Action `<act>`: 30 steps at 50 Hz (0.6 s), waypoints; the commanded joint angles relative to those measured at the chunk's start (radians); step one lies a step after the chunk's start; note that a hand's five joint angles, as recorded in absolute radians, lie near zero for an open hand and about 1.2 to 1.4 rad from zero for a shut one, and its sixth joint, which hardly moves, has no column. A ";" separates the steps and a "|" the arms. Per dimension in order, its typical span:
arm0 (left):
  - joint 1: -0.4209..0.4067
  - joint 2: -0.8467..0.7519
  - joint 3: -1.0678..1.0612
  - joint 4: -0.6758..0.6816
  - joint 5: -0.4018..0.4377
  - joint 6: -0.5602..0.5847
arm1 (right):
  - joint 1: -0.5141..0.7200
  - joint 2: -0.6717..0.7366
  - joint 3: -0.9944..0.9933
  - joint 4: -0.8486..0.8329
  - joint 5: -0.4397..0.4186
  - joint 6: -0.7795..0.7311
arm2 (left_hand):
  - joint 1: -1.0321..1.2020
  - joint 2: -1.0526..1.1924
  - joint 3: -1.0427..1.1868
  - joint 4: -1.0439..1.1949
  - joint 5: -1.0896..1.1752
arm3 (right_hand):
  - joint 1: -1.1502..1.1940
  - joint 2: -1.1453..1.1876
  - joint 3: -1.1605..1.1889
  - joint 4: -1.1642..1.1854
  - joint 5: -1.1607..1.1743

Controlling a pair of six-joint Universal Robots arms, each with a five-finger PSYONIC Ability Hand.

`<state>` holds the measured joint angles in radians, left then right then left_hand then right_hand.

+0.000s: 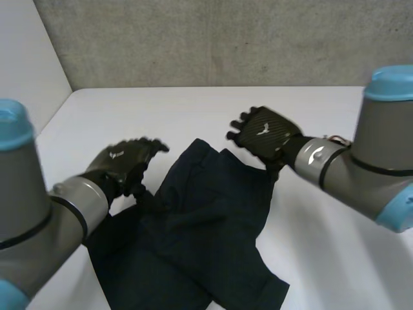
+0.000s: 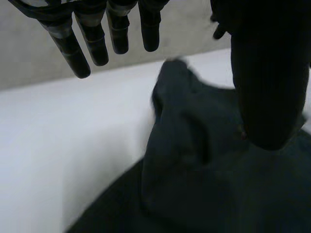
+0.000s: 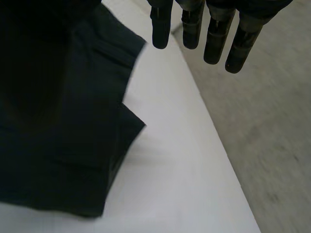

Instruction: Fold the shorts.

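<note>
left hand [image 1: 122, 161] and right hand [image 1: 264, 132], fingers straight, grasp nothing; left arm [image 1: 45, 219] hides part of the shorts [image 1: 206, 226].

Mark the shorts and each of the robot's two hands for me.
shorts [image 1: 206, 226], head view, middle of the dark cloth.
left hand [image 1: 121, 160], head view, back of the hand.
right hand [image 1: 264, 132], head view, back of the hand.

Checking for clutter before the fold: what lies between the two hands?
Head view: between the left hand and the right hand lie only the dark shorts' far edge and bare white table.
</note>
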<state>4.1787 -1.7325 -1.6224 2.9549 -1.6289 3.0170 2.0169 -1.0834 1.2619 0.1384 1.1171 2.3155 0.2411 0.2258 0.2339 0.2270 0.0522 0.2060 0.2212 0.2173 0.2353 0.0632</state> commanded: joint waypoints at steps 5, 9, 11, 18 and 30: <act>0.006 -0.013 -0.099 0.027 -0.163 -0.082 | 0.129 0.198 -0.154 -0.069 -0.031 -0.013 | 0.028 0.043 0.035 0.042 0.043 | -0.031 -0.047 -0.043 -0.061 -0.063; 0.020 0.011 -0.140 0.029 -0.163 -0.082 | 0.158 0.269 -0.213 -0.149 -0.025 0.008 | 0.031 0.046 0.038 0.045 0.045 | -0.031 -0.047 -0.043 -0.061 -0.063; 0.038 0.030 -0.162 0.029 -0.161 -0.082 | 0.170 0.307 -0.255 -0.189 -0.020 0.044 | 0.031 0.046 0.038 0.045 0.046 | -0.031 -0.047 -0.043 -0.061 -0.063; 0.072 0.059 -0.188 0.029 -0.157 -0.081 | 0.181 0.439 -0.404 -0.207 -0.031 0.134 | 0.046 0.061 0.053 0.060 0.060 | 0.168 0.153 0.157 0.139 0.136; 0.066 0.065 -0.157 0.076 -0.152 -0.081 | 0.180 0.377 -0.432 -0.200 -0.014 0.143 | 0.190 0.205 0.197 0.204 0.204 | 1.190 1.175 1.179 1.161 1.159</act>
<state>4.2526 -1.6677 -1.8059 2.9967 -1.7830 2.9362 2.1992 -0.6101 0.8067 -0.0702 1.0923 2.4545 0.3271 0.3250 0.3222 0.3267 0.1524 0.9658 1.1529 1.1393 1.1470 0.9089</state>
